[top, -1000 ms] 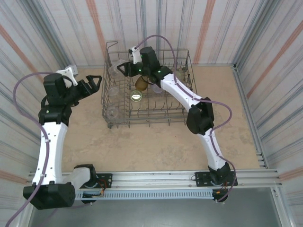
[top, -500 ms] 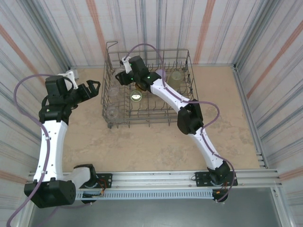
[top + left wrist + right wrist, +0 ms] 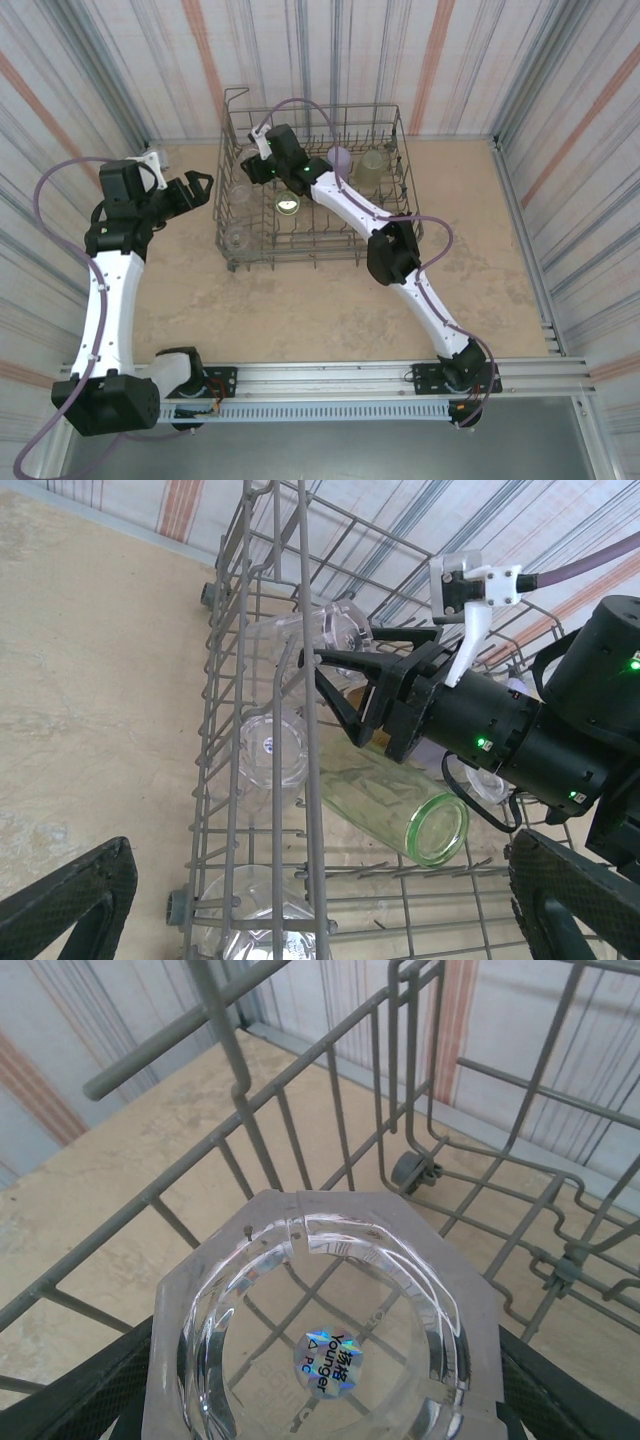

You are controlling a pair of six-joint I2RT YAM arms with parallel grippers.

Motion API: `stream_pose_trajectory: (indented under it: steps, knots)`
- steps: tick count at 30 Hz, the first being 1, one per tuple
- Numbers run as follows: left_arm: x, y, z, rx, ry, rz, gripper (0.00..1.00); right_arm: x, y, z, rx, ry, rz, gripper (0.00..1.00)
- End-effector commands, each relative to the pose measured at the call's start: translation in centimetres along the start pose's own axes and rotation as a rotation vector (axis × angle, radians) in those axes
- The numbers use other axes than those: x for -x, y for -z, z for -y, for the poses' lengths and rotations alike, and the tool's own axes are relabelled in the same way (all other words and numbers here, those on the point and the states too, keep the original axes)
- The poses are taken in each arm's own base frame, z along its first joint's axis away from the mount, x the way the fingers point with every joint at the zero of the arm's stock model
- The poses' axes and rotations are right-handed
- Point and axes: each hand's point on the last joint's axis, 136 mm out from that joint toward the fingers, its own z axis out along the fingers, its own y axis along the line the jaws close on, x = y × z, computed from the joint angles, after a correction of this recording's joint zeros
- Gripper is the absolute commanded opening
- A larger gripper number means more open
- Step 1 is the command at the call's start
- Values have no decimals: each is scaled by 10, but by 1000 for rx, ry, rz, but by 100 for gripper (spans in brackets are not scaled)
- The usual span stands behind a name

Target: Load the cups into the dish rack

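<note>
The grey wire dish rack (image 3: 320, 108) stands at the back middle of the table. My right gripper (image 3: 252, 166) reaches into its back left corner, shut on a clear cup (image 3: 320, 1330) whose base carries a shiny sticker; the black fingers (image 3: 85, 1400) flank it. From the left wrist that gripper (image 3: 345, 652) shows holding the clear cup (image 3: 335, 630) just inside the rack wall (image 3: 305, 740). A yellow-green cup (image 3: 400, 805) lies on its side on the rack floor, with two clear cups (image 3: 270, 760) along the left wall. My left gripper (image 3: 195, 185) hangs open outside the rack's left side.
A lavender cup (image 3: 340, 158) and a pale cup (image 3: 373, 165) stand at the rack's back right. Striped walls close in the table on three sides. Bare beige tabletop (image 3: 300, 310) lies in front of the rack.
My right arm has come down with the clear cup at the rack's back left corner, moving only a little sideways. The left arm has shifted only slightly.
</note>
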Motion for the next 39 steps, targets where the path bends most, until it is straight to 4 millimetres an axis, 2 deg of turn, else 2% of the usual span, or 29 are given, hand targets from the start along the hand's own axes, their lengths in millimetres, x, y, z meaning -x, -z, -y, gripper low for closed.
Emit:
stream_pose_trajectory:
  steps: [1,10,22,32,39]
  knots:
    - [-7,-3,-7,16,-14,-21,99,22,3,-11,-6,52,72,54]
    - [-10,-5,-9,17,-12,-27,99,12,9,-24,-77,158,13,54]
    - [-12,-8,-9,4,-3,-32,99,-9,7,0,-143,109,-73,53]
    - [-14,-13,-10,-3,12,-46,99,-22,-3,-6,-97,105,-90,57]
    - [-14,-16,-13,1,24,-51,99,-33,-16,0,-96,99,-93,59]
